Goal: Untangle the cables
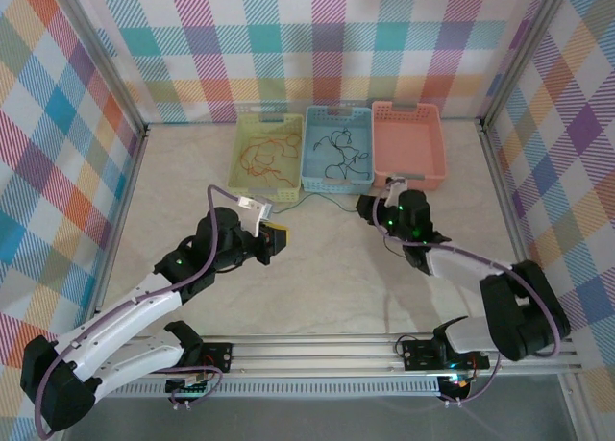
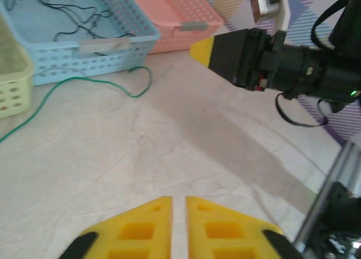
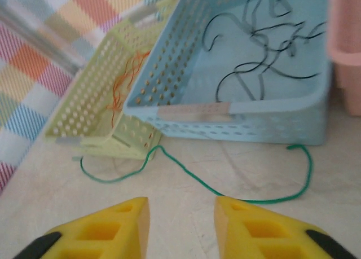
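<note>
Sorting judged nearly done: red-orange cables (image 1: 264,162) in yellow basket (image 1: 237,158), black cables (image 1: 338,143) in blue basket (image 1: 336,183). Remaining: 1 green cable (image 3: 259,201) on surface (image 1: 327,278) before baskets. State: left gripper (image 2: 179,201) slightly apart, right gripper (image 3: 181,205) apart, both empty.

Thin green cable (image 3: 192,173), slack, lying flat

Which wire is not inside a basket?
The green cable, lying on the table in front of the blue basket. The orange cables sit in the yellow basket, the black cables in the blue one.
</note>
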You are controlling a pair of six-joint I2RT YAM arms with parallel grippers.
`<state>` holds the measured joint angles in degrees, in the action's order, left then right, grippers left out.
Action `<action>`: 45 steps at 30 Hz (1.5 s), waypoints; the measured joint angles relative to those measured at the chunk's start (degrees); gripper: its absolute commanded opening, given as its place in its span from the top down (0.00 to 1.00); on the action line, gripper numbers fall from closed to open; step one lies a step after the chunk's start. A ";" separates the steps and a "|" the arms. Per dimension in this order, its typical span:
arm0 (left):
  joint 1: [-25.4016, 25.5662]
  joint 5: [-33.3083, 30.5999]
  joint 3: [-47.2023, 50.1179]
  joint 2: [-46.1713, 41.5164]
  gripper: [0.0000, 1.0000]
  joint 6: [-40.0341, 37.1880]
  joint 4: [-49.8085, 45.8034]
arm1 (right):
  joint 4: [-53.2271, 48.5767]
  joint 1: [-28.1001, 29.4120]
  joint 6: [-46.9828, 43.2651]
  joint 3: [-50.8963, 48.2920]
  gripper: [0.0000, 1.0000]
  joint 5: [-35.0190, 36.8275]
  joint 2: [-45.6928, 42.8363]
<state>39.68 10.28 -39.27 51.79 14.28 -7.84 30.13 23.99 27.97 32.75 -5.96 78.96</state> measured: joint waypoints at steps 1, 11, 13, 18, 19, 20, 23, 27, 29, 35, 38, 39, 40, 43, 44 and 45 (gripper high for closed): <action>0.00 -1.20 0.00 0.00 0.72 0.72 -0.48 | -1.16 0.68 -1.62 1.70 0.58 -0.90 1.49; 0.00 -6.16 0.79 -1.27 0.71 2.67 -2.60 | -20.79 7.58 -21.18 23.26 0.46 -2.12 19.10; 0.00 -6.36 0.87 -1.42 0.71 2.64 -2.62 | -23.76 8.07 -24.20 24.92 0.44 -0.70 20.83; 0.00 -6.38 0.98 -1.92 0.71 2.40 -2.62 | -28.46 9.05 -29.31 25.88 0.41 3.72 22.29; 0.00 -6.38 1.11 -2.21 0.71 2.36 -2.62 | -29.00 9.05 -30.34 26.34 0.41 4.52 22.75; 0.00 -6.36 1.29 -2.49 0.72 2.34 -2.67 | -29.44 9.05 -31.10 26.71 0.41 5.14 23.15; 0.00 -6.36 1.66 -3.37 0.71 2.14 -3.04 | -32.04 9.07 -33.57 29.66 0.41 6.64 25.35; 0.00 -6.36 1.99 -4.28 0.71 1.75 -3.10 | -34.10 9.07 -36.11 34.67 0.44 9.07 29.46; 0.00 -6.36 2.12 -4.50 0.71 1.51 -3.45 | -34.51 9.05 -36.96 34.88 0.49 10.29 30.08; 0.00 -6.34 2.40 -4.55 0.71 1.31 -4.31 | -34.95 9.07 -38.56 35.36 0.70 11.87 30.80; 0.00 -6.36 2.40 -4.57 0.71 1.31 -4.33 | -34.93 9.07 -39.15 35.36 0.84 12.00 30.99; 0.00 -6.36 2.40 -4.57 0.71 1.31 -4.31 | -34.91 9.09 -39.26 35.36 0.89 12.02 30.99; 0.00 -6.36 2.40 -4.57 0.71 1.33 -4.33 | -34.82 9.11 -39.36 35.36 0.92 12.04 30.99; 0.00 -6.38 2.43 -4.57 0.71 1.33 -4.31 | -33.27 9.27 -39.78 34.12 1.00 11.98 30.29; 0.00 -6.36 2.43 -4.57 0.71 1.33 -4.33 | -32.65 9.38 -40.35 32.79 1.00 11.89 29.20; 0.00 -6.38 2.47 -4.63 0.71 1.33 -4.33 | -32.50 9.46 -40.65 31.34 1.00 11.65 27.71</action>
<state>39.68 3.90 -36.80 47.16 15.62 -12.16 -2.37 33.45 -12.69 64.10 5.69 106.67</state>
